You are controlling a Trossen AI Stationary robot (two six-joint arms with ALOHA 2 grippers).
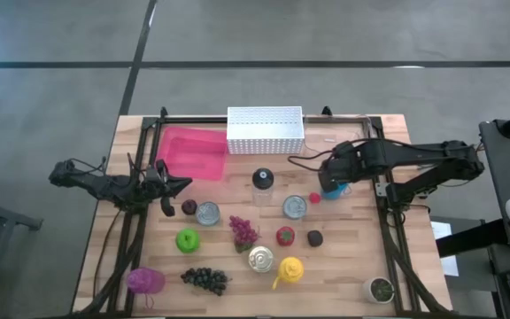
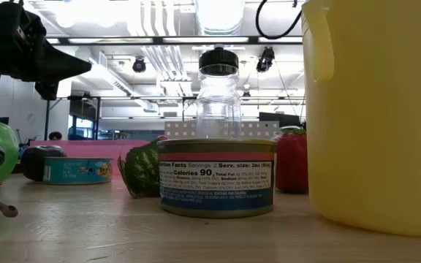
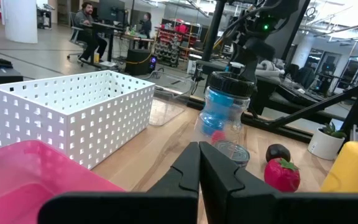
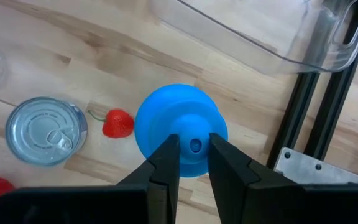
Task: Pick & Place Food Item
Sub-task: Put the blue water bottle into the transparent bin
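Observation:
My right gripper (image 1: 329, 180) stands at the table's right middle, shut on a blue round toy (image 4: 180, 127), which also shows in the high view (image 1: 336, 189). A small red strawberry (image 4: 117, 123) and a silver can (image 4: 45, 131) lie just beside the toy. My left gripper (image 1: 181, 184) is shut and empty at the table's left, just above a dark plum (image 1: 189, 207); its fingers (image 3: 199, 167) point toward the table's right. The pink tray (image 1: 193, 152) and the white perforated basket (image 1: 265, 130) stand at the far side. My right gripper pinches the small knob (image 4: 195, 146) at the top centre of the blue toy between its two fingers. The fingers come from above, pointing down. The toy sits upright below them; I cannot tell whether it stands on the table or is lifted.
A clear jar with a black lid (image 1: 262, 180), other cans (image 1: 207, 213) (image 1: 261, 258), a green apple (image 1: 187, 239), purple grapes (image 1: 243, 231), a red strawberry (image 1: 284, 236), a yellow pitcher (image 1: 289, 269) and dark grapes (image 1: 205, 278) crowd the middle. A clear bin (image 4: 253, 31) lies beyond the right gripper.

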